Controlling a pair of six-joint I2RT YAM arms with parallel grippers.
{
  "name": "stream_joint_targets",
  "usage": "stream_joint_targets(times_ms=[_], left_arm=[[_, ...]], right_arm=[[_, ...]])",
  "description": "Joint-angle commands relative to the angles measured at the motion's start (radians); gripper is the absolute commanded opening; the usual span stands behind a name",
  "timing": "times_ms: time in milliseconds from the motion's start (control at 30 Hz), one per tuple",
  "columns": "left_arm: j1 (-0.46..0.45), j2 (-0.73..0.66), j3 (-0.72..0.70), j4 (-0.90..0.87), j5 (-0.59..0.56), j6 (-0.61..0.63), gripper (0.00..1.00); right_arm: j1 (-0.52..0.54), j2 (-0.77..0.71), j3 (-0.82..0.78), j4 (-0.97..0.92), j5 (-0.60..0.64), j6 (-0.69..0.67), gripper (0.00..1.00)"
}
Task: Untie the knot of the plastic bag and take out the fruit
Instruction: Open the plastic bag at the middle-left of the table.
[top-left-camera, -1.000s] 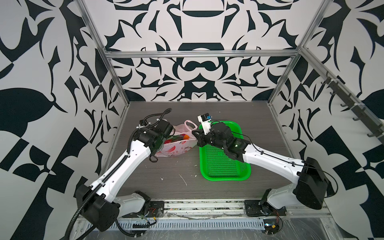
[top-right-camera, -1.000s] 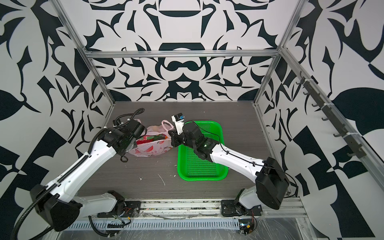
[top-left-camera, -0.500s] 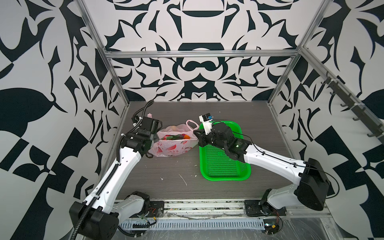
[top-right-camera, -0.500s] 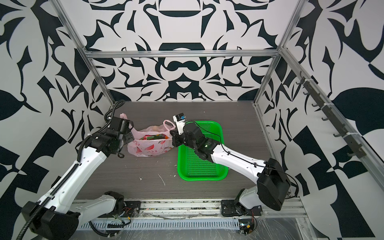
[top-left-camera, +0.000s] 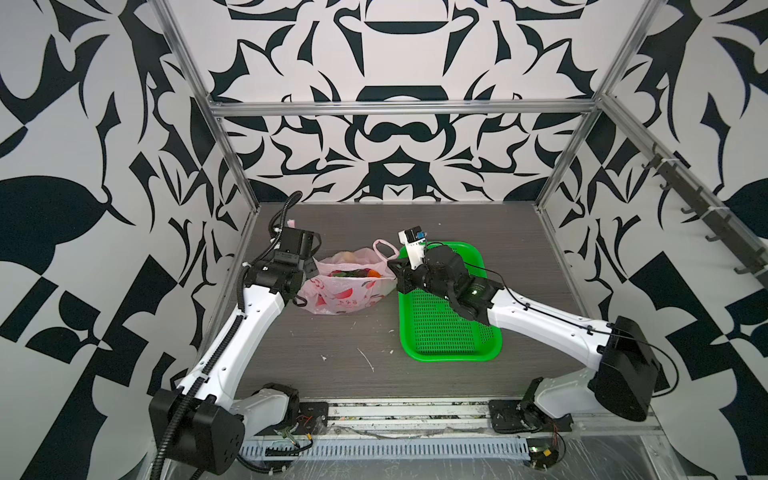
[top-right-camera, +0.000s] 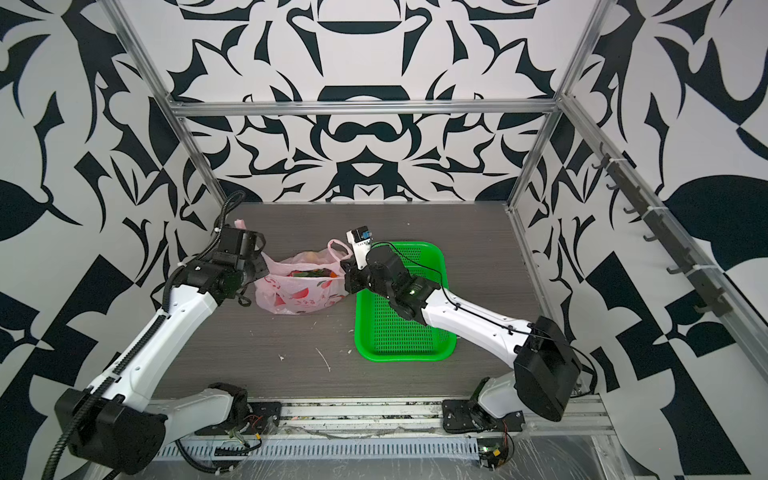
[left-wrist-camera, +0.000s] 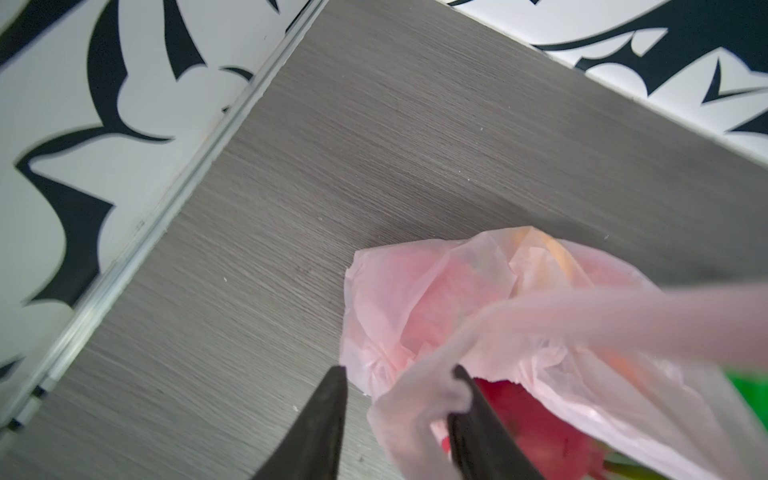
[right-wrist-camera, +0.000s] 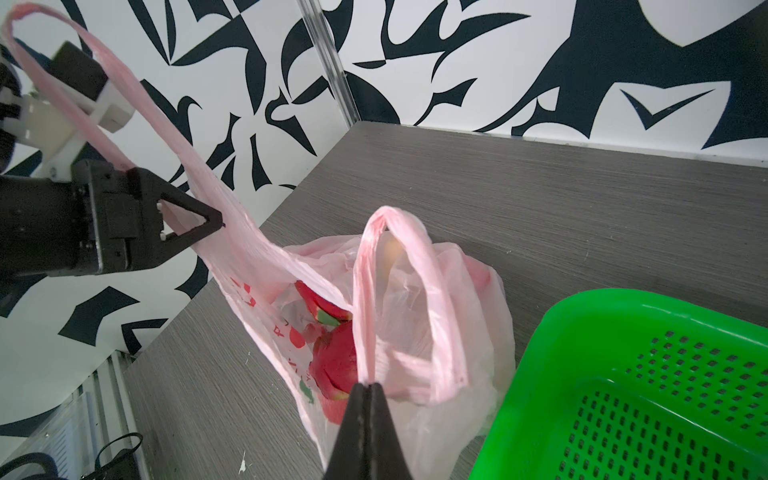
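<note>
My right gripper clamps a handle of the plastic bag; left gripper half-open, other loop over one finger; green basket just beside; dragon fruit inside.

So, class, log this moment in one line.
left pincer: open at handle loop | right pincer: shut on plastic bag | fruit: inside bag

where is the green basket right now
In both top views the green basket sits on the table, right of centre, close beside the plastic bag on the bag's right.
</note>
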Motion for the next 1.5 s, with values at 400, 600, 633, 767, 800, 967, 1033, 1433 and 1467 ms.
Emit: stream_joint_targets(times_ms=[400,600,633,767,800,967,1033,1433,1467], left_arm=[[0.025,-0.128,-0.103,0.107,0.193,0.043,0.0],[0.026,-0.21,-0.174,0.12,0.295,0.038,0.0],[0.025,-0.224,-0.183,0.118,0.305,0.036,0.0],[0.024,-0.284,-0.229,0.116,0.344,0.037,0.0],[0.025,-0.296,-0.239,0.119,0.355,0.036,0.0],[0.024,-0.316,-0.289,0.149,0.408,0.021,0.0],[0.024,-0.315,-0.302,0.16,0.429,0.015,0.0],[0.024,-0.292,-0.329,0.211,0.502,-0.003,0.0],[0.025,-0.294,-0.328,0.212,0.505,-0.005,0.0]], right_arm=[[-0.001,-0.052,0.047,-0.091,0.005,-0.025,0.0],[0.001,-0.094,0.058,-0.16,0.017,-0.014,0.22],[0.001,-0.103,0.055,-0.17,0.019,-0.014,0.25],[0.002,-0.142,0.038,-0.222,0.051,-0.004,0.31],[0.003,-0.15,0.036,-0.242,0.058,-0.005,0.32],[0.002,-0.2,0.042,-0.323,0.099,-0.018,0.42],[0.003,-0.215,0.067,-0.369,0.114,-0.035,0.45],[0.068,-0.108,0.398,-0.553,0.108,-0.202,0.53],[0.092,-0.085,0.439,-0.565,0.117,-0.22,0.52]])
